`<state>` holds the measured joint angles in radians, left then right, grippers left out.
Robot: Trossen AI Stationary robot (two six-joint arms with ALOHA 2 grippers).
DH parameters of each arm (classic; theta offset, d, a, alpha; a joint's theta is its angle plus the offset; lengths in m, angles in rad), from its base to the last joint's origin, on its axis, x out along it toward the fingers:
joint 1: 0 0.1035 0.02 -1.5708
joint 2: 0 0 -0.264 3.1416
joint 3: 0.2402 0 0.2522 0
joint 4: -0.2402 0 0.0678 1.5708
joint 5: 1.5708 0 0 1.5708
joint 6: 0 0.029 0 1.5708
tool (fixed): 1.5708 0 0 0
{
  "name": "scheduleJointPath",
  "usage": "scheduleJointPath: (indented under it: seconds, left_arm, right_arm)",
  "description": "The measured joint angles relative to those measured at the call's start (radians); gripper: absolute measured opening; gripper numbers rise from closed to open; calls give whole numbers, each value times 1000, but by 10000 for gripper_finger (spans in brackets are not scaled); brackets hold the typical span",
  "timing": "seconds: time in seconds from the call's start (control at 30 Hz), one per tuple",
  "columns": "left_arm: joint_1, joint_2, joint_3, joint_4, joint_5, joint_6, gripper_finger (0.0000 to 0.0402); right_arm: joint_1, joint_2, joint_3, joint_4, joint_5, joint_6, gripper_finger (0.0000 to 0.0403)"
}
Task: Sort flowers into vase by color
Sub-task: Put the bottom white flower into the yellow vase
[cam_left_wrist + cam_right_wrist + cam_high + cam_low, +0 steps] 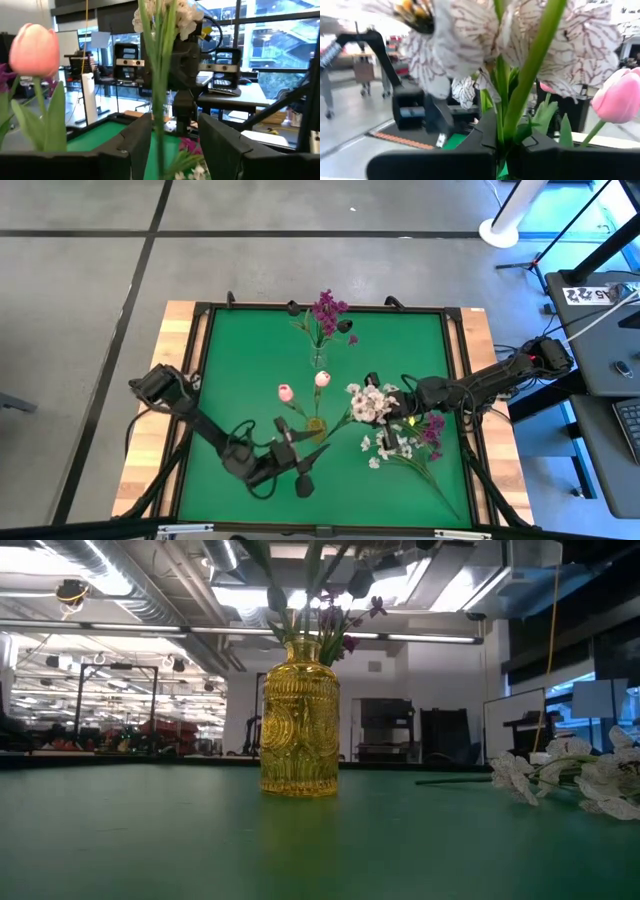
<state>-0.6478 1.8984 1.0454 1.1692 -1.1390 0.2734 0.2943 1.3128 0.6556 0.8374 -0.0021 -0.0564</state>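
My right gripper fills the near edge of its wrist view, its two dark fingers pressed together on the green stem of a spray of white, veined blossoms. The blooms crowd the lens so closely that most of what lies behind them is hidden, and the stem's lower end is lost between the fingers. A pink tulip bud shows past the petals, cut off at the picture's edge.

My left gripper stands with its fingers spread apart, and a green stem rises through the gap between them; I cannot tell whether either finger touches it. Beside it is another pink tulip bud with a long green leaf. Beyond them, the right arm's dark wrist is partly masked by the white blossoms.

From above, the left gripper sits near the front edge of the green-topped table, left of centre, and the right gripper reaches in from the right edge toward the middle. Between them stands a small ribbed yellow glass vase with both pink tulips, largely covered by stems and arms. A loose heap of white sprays and magenta-purple clusters lies flat toward the front right corner. Near the rear edge, a clear vase, hard to make out, holds magenta-purple flowers.

In the low view the yellow vase shows whole, but its flowers are cut off at the top.
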Motion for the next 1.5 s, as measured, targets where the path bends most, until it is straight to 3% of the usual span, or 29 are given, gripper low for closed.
scheduleJointPath:
  seconds: [0.17, 0.33, 0.47, 0.63, 0.8, 1.07, 1.3, 1.5]
  left_arm:
    - [-82, 0, 27, 9, -82, 11, 164]
    - [-152, 0, 82, 9, -213, 123, 165]
    - [-188, -1, 105, 10, -346, 187, 165]
    - [-214, -1, 105, 9, -429, 191, 165]
    - [-234, -1, 105, 9, -433, 186, 165]
    - [-246, -1, 105, 9, -433, 175, 165]
    - [-246, -1, 105, 5, -433, 174, 165]
    - [-267, -1, 104, 1, -433, 171, 165]
  right_arm:
    - [1, 0, 0, -5, 2, -81, 6]
    - [1, 0, 0, -3, 2, -133, 4]
    - [1, 31, 0, 8, 37, -157, 5]
    - [1, 62, 1, 55, 48, -181, 4]
    - [1, 59, 77, -64, 48, -180, 3]
    - [1, 63, 305, -520, 80, -185, 6]
    - [1, 61, 383, -557, 24, -219, 4]
    - [0, 59, 413, -633, 68, -262, 4]
